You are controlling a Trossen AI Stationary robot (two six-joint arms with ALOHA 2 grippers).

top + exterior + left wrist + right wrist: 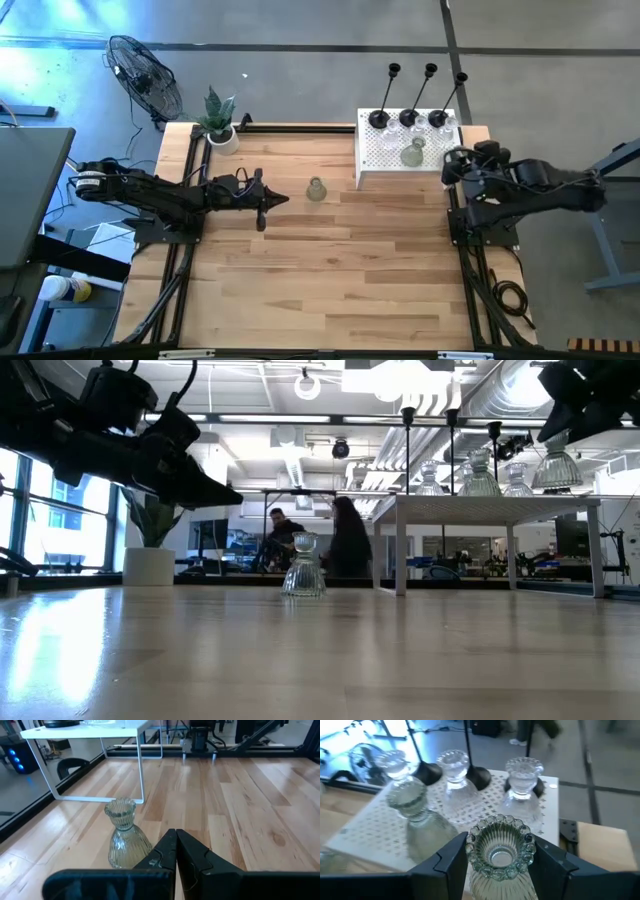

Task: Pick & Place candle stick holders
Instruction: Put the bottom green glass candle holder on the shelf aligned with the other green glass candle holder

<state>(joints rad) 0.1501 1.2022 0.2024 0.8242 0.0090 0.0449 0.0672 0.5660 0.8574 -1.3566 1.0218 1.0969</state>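
My right gripper (452, 165) is at the right edge of the white perforated box (372, 165) and is shut on a ribbed pale-green glass holder (501, 851). It also shows in the low view (562, 462). On the box stand three black stemmed holders (408, 118) at the back and several squat glass holders (454, 785) in front of them. One more squat ribbed glass holder (316, 189) stands by its base on the table. My left gripper (280, 198) is shut and empty just left of it, apart from it; both show in the left wrist view (122, 837). My right gripper pinches the pale-green holder between its two fingers (447, 860), on the two opposite sides of the body just below the beaded rim (476, 875). The fingers come from the table's right side. The holder stands upright, open top up; whether its base touches the box I cannot tell.
A green plant in a white pot (220, 128) stands at the far left corner. The box is raised on thin white legs (141, 775). Bare wood (330, 270) fills the middle and near part of the table. People show in the room beyond (345, 540).
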